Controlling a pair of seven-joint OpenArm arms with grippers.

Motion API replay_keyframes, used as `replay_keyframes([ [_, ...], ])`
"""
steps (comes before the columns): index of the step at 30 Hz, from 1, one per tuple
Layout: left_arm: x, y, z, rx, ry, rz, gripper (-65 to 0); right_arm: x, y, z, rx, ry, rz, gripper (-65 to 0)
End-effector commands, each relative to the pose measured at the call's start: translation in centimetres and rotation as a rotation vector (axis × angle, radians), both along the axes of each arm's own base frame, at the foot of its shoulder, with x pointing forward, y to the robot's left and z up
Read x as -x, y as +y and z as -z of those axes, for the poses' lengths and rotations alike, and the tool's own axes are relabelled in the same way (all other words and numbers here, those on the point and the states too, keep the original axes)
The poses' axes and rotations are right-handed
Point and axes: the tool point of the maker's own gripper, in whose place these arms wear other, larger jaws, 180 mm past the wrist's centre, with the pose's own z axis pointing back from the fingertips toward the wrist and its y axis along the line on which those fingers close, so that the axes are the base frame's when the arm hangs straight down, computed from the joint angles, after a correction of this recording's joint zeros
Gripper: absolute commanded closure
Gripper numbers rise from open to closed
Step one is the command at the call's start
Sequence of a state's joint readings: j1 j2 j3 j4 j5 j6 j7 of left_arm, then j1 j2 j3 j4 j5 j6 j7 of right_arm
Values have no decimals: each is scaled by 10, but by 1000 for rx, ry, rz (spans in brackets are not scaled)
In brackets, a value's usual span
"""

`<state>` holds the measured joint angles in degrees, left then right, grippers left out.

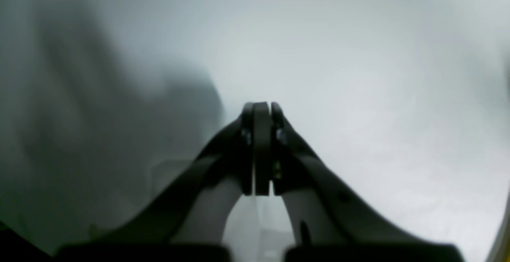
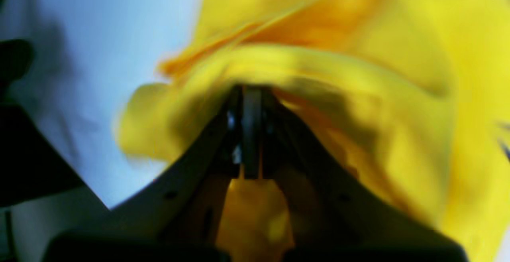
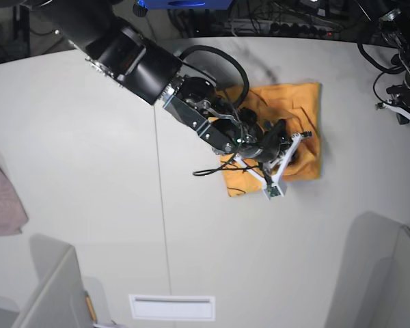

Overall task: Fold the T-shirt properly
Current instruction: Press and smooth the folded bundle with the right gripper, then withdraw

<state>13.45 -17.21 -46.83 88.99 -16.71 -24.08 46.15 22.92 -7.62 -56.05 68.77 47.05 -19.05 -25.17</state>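
- At the right gripper (image 2: 251,90): jaws look pressed together w/ yellow-orange cloth bunched round the tips, so it reads as clamped on a fold of the T-shirt (image 2: 358,94); fabric also shows below between the gripper's arms. Wrist view is blurred, so how much cloth is pinched I can't tell.
- Base view: same gripper (image 3: 287,147) sits over the mid-right part of the T-shirt (image 3: 297,99), arm reaching in from upper left across the cloth.
- T-shirt lies already folded down to a compact, roughly squarish pack on the surface (image 3: 89,171), right of the centre seam, far side. Top edge fairly straight; lower-left corner pokes out from under the arm. Thin dark marks barely visible at right edge of right wrist view.
- Key relation: cloth is directly under & round the right gripper; rest of the pack extends from it toward upper right and lower left. Any further fold prob. pivots on that held edge.
- Left gripper (image 1: 261,106): clenched, nothing between the jaws, only bare pale surface ahead. Left arm (image 3: 403,75) is parked at far right edge, well apart from the shirt, so right arm is clearly the nearer one.
- Pink cloth (image 3: 3,198) at left edge, well apart, not involved.
- Judgement: task looks late-stage; risk is dragging the pack out of shape if the clamp pulls sideways.
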Motion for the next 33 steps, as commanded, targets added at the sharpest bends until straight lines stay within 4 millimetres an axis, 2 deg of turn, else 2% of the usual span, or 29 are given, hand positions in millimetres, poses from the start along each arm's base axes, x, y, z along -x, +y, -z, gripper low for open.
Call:
replay_keyframes([
  [1,-8,7,-15,-33,-39,10,0,-14,13,-23,-49,-88,-1,0],
  [4,-7,7,-13,-29,-35,8,0,-26,25,-42,-102,-228,2,0],
  [7,-7,7,-12,-27,-33,7,0,-35,33,-62,-136,-256,-13,0],
  [10,-6,8,-13,-28,-34,2,0,-22,42,-85,-158,-228,-85,0],
  [13,-6,9,-13,-29,-35,1,0,-1,29,-82,-74,-142,-177,0],
  [16,-9,9,-16,-30,-45,-1,0,8,3,-73,12,-58,-159,0],
  [18,-9,10,-16,-35,-43,-2,0,15,-17,-59,65,-3,-142,0],
  [22,-10,9,-16,-30,-46,-1,0,15,-57,-26,144,49,-94,0],
  [24,-10,8,-16,-28,-46,2,0,14,-69,-15,179,36,-80,0],
  [26,-11,7,-15,-28,-47,5,0,20,-74,-7,197,31,-77,0],
  [29,-11,7,-15,-28,-47,5,0,36,-69,-3,193,39,-98,0],
  [33,-11,8,-16,-28,-48,2,0,63,-56,-15,128,48,-140,0],
])
